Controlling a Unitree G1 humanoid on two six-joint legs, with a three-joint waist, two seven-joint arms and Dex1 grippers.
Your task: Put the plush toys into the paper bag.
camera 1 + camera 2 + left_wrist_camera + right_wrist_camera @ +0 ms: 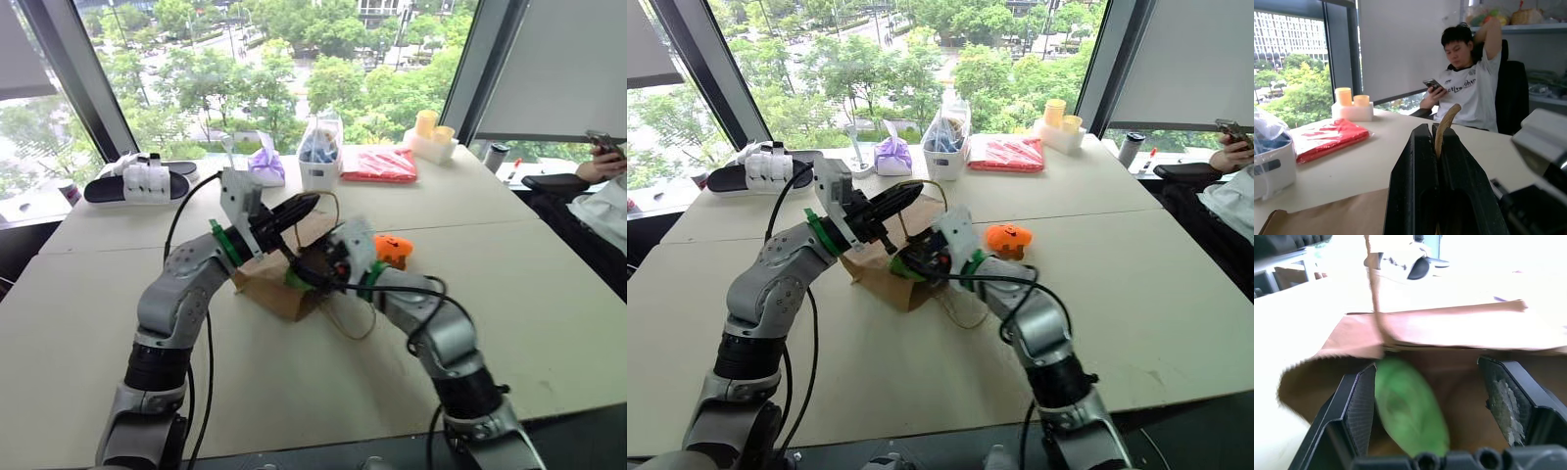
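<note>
The brown paper bag [274,286] lies on the table's middle with its mouth held up. My left gripper [1436,129] is shut on the bag's tan loop handle [1447,120] and lifts it above the bag. My right gripper [1427,367] is open at the bag's mouth. The green plush toy [1408,411] sits between its spread fingers, against one of them, inside the bag [1449,330]. The orange plush toy [1007,238] with dark face marks rests on the table just right of the bag, behind my right wrist.
Along the far edge stand a purple tied pouch [266,164], a white tub with a clear plastic bag [319,157], a red flat packet [380,164] and yellow cups [431,132]. A black sandal [137,184] lies far left. A person [1469,88] sits at the right.
</note>
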